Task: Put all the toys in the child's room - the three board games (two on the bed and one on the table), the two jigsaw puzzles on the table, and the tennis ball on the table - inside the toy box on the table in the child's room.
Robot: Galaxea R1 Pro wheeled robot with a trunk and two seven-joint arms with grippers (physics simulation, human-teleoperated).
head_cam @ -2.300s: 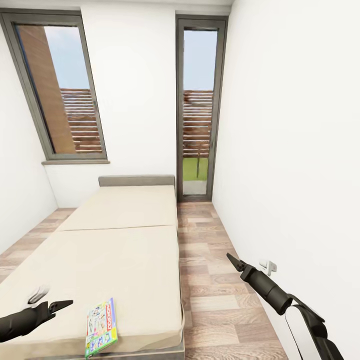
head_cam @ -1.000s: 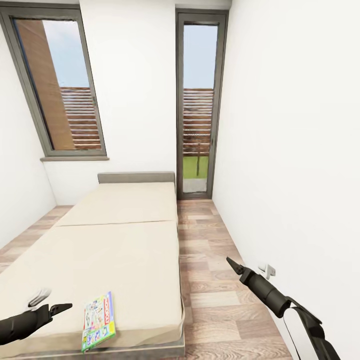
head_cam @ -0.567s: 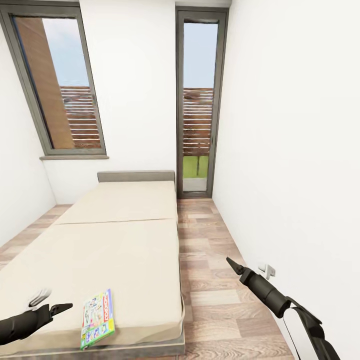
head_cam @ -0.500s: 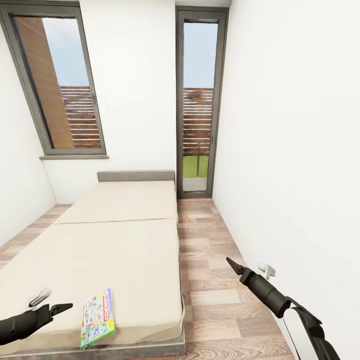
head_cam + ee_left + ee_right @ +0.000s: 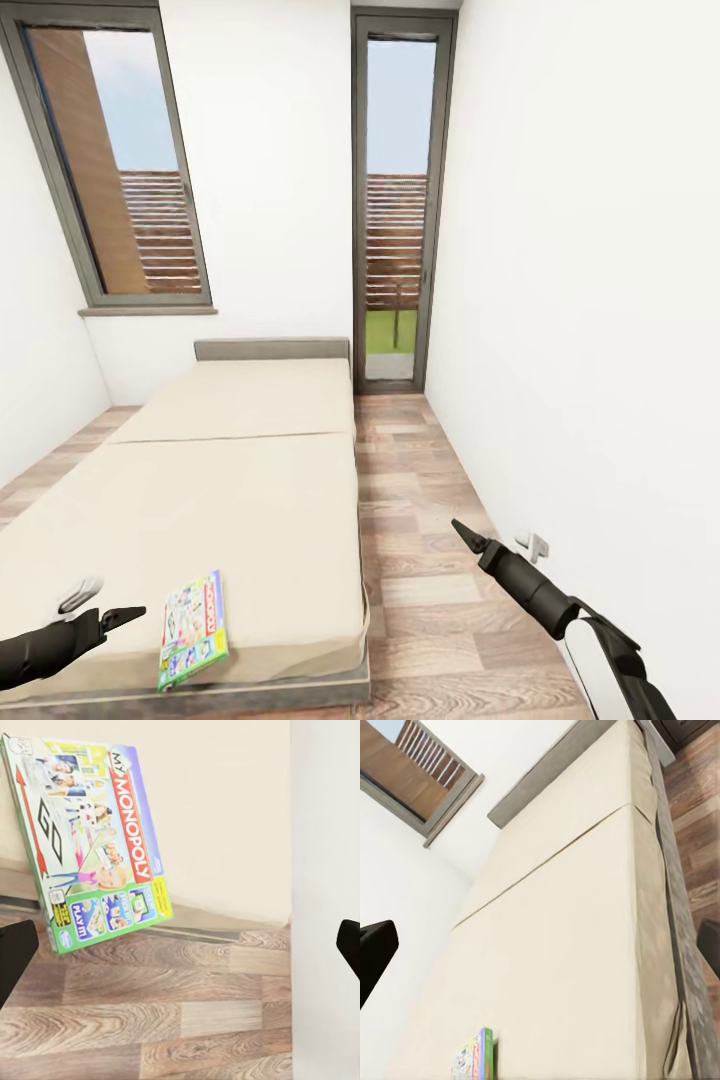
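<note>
One board game (image 5: 192, 630), a flat white-green-yellow printed box, lies near the foot corner of the bed (image 5: 240, 490), slightly overhanging its edge. In the left wrist view the same board game (image 5: 90, 840) reads "My Monopoly" and rests on the cream mattress (image 5: 217, 810). My left gripper (image 5: 128, 614) hovers open just left of the box, level with the foot of the bed. Over the floor beside the bed, my right gripper (image 5: 462, 530) is open and holds nothing. The right wrist view looks along the bed (image 5: 570, 945) and catches the board game (image 5: 474, 1057) edge-on. The table, toy box, jigsaw puzzles and tennis ball are out of view.
A strip of wood-plank floor (image 5: 420, 520) runs between the bed and the white right wall (image 5: 600, 300). A tall window (image 5: 120, 170) and a glazed door (image 5: 395, 210) are in the far wall behind the grey headboard (image 5: 272, 349).
The whole picture has shifted slightly, so the camera has moved back a little; more of the bed's foot edge shows. The board game has stayed in place and both arms keep their pose.
</note>
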